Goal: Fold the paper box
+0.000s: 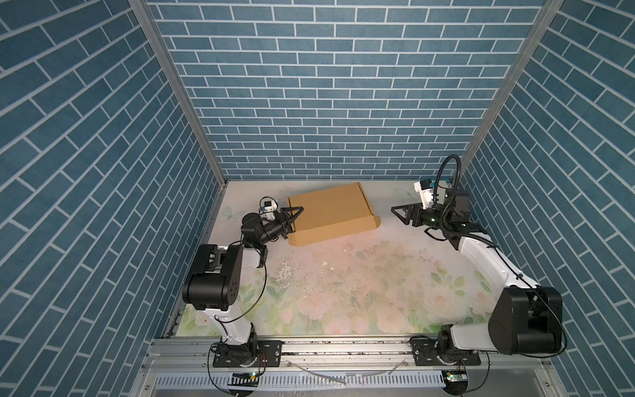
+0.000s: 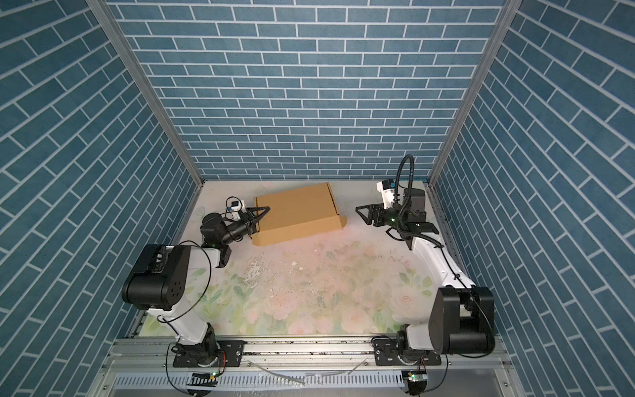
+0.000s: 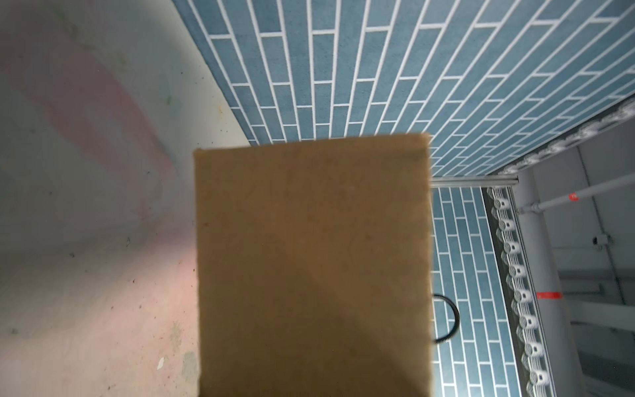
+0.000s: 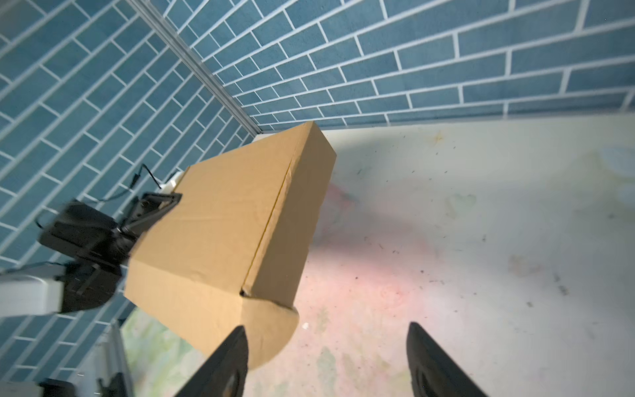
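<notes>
The paper box [image 1: 330, 213] [image 2: 295, 213] is held up above the table, its front flap not tucked in, a plain brown mailer with a rounded tab [image 1: 376, 221] [image 4: 271, 330] sticking out at its front right corner. My left gripper [image 1: 293, 218] [image 2: 260, 220] clamps the box's left side, with one finger [image 4: 161, 202] lying on the lid. In the left wrist view the cardboard [image 3: 309, 257] fills the middle and hides the fingers. My right gripper [image 1: 399, 214] [image 2: 363, 213] [image 4: 326, 324] hangs open to the right of the box, apart from it, with nothing between its fingers. The box's short side [image 4: 220, 233] faces it.
The floral table mat [image 1: 343, 282] carries flaked paint and crumbs [image 1: 285, 271] in front of the box. Blue brick-patterned walls [image 1: 326, 103] close in the back and both sides. A metal rail [image 1: 343, 347] with the arm bases runs along the front edge.
</notes>
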`<action>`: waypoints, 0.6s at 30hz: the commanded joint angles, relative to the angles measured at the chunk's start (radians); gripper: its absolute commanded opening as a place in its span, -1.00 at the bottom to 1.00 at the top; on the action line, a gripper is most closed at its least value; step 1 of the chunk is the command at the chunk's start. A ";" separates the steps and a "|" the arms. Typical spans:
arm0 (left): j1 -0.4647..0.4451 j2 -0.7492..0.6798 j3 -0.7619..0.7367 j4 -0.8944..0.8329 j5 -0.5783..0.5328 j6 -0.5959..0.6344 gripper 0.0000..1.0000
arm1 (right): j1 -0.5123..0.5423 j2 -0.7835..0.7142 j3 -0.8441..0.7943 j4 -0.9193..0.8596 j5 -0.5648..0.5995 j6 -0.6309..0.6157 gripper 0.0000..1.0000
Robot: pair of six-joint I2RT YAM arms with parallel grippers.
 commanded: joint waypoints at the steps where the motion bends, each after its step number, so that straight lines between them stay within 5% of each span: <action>1: 0.004 -0.102 0.022 -0.235 -0.036 -0.019 -0.18 | 0.006 -0.028 -0.096 0.078 0.072 -0.253 0.49; 7: 0.003 -0.233 0.063 -0.537 -0.076 -0.028 -0.19 | 0.006 0.009 -0.163 0.166 0.055 -0.431 0.51; 18: -0.066 -0.316 0.063 -0.675 -0.103 -0.195 -0.20 | 0.006 0.160 -0.202 0.429 -0.150 -0.493 0.51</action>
